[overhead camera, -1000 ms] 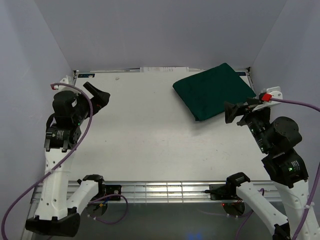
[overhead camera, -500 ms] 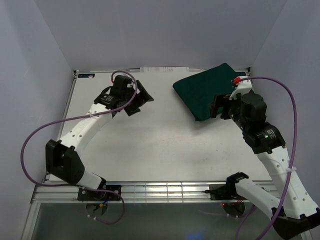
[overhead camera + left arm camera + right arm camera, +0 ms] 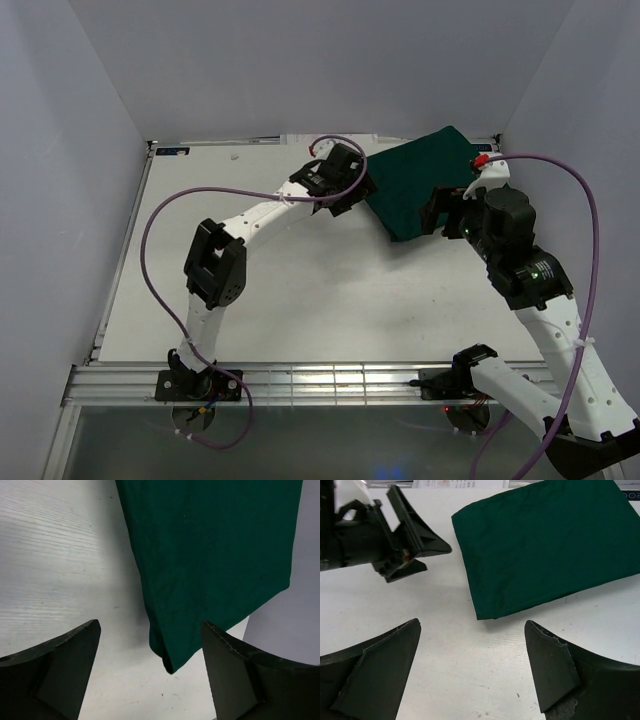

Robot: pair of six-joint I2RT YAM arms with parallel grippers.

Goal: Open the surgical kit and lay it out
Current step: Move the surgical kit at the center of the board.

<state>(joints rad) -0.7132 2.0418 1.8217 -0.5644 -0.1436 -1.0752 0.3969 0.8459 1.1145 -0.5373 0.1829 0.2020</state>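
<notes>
The surgical kit [image 3: 425, 180] is a folded dark green cloth bundle lying flat at the table's back right; its contents are hidden. My left gripper [image 3: 358, 193] reaches across to its left edge and stands open. In the left wrist view the kit [image 3: 210, 555] fills the upper right, and its near corner lies between the wide-apart fingers of my left gripper [image 3: 150, 627], which hold nothing. My right gripper [image 3: 445, 212] is open just short of the kit's near-left corner. The right wrist view shows the kit [image 3: 550, 545] ahead of my right gripper [image 3: 472, 625] and the left gripper [image 3: 400, 535] at upper left.
White table [image 3: 250, 280] boxed in by pale walls on three sides; the right wall [image 3: 560, 100] stands close behind the kit. Paper labels [image 3: 330, 138] lie along the back edge. A metal rail [image 3: 330, 380] runs along the front. Purple cables [image 3: 170, 240] loop over both arms.
The left arm has swung from the table's far left across to the kit's left edge. The right arm moved in toward the kit's near corner, then stayed there.
</notes>
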